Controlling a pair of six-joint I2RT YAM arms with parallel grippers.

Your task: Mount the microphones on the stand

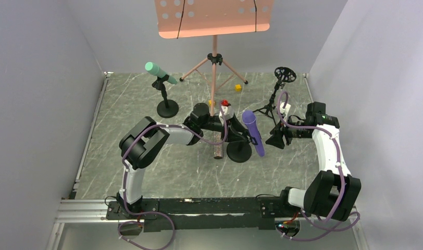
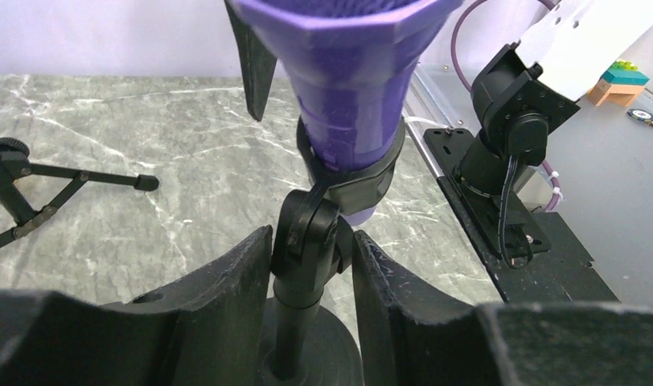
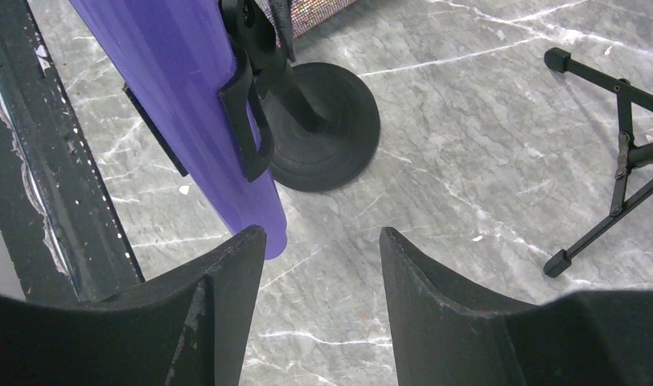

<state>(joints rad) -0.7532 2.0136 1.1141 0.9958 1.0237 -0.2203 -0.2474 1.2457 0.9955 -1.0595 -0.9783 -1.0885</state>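
Note:
The purple microphone sits tilted in the clip of a round-base stand. My left gripper is closing on that stand's neck joint, just under the clip and the purple microphone. My right gripper is open and empty, right of the purple microphone; its left fingertip is close beside the microphone's tail end. The mint-green microphone sits in another round-base stand at the back left. The glittery microphone lies on the floor, partly hidden under my left arm.
A black tripod stand with an empty holder stands at the back right, its legs in the right wrist view. A pink music stand stands at the back. Small yellow and red blocks lie near it.

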